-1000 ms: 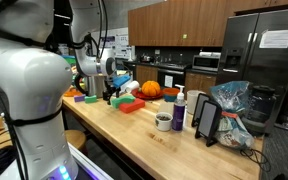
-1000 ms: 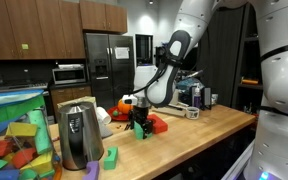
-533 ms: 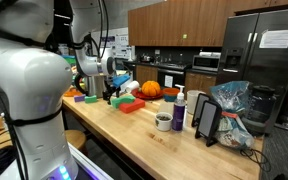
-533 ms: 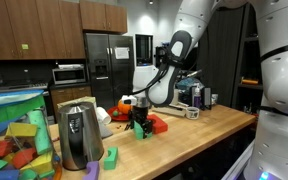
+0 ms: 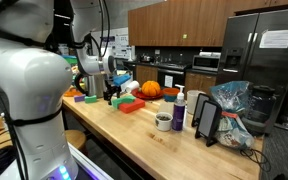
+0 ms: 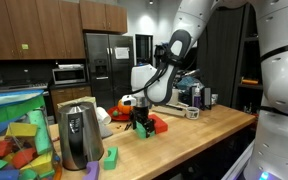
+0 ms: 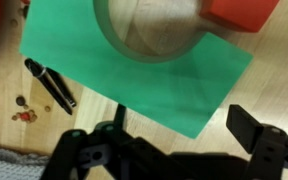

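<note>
Black gripper (image 7: 174, 150) fingers are seen spread wide at the bottom of the wrist view, nothing held between them, with the left finger low on the left and the right one near the right edge. Directly ahead of the open jaws, a flat green piece (image 7: 94, 75) is laid on the wooden bench (image 7: 246, 100), and its near corner is pointed into the gap between the fingers. Its long axis is slanted from upper left to lower right, so it is crossed at an angle by the line between the fingers. A rounded hollow is cut into its far edge, where bare wood is shown. Contact cannot be confirmed; the gripper appears poised just above. A red block (image 7: 242, 12) is set against the far right of the green piece. A black pen (image 7: 49, 84) is left on the bench, just off the left edge. In an exterior view, the gripper (image 6: 139, 120) is lowered close to the bench, with a steel kettle (image 6: 77, 133) well apart.
</note>
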### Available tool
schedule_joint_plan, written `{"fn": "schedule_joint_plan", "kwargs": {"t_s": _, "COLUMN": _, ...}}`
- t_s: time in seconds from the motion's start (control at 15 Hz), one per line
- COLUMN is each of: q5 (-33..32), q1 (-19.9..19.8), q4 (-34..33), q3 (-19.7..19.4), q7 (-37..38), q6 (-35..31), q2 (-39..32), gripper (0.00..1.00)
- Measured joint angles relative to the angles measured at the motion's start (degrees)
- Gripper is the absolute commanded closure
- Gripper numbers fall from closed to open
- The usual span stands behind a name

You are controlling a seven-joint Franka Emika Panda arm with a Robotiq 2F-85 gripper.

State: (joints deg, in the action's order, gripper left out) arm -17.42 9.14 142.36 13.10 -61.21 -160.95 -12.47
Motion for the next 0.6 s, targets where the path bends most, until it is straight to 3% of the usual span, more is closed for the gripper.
{"fn": "schedule_joint_plan", "kwargs": {"t_s": 0.6, "q5": -5.82, "q1": 0.23, "q4": -1.45, "q3": -0.97, "q7": 2.33, "q6": 3.59, "q2": -0.02, "gripper": 0.0}}
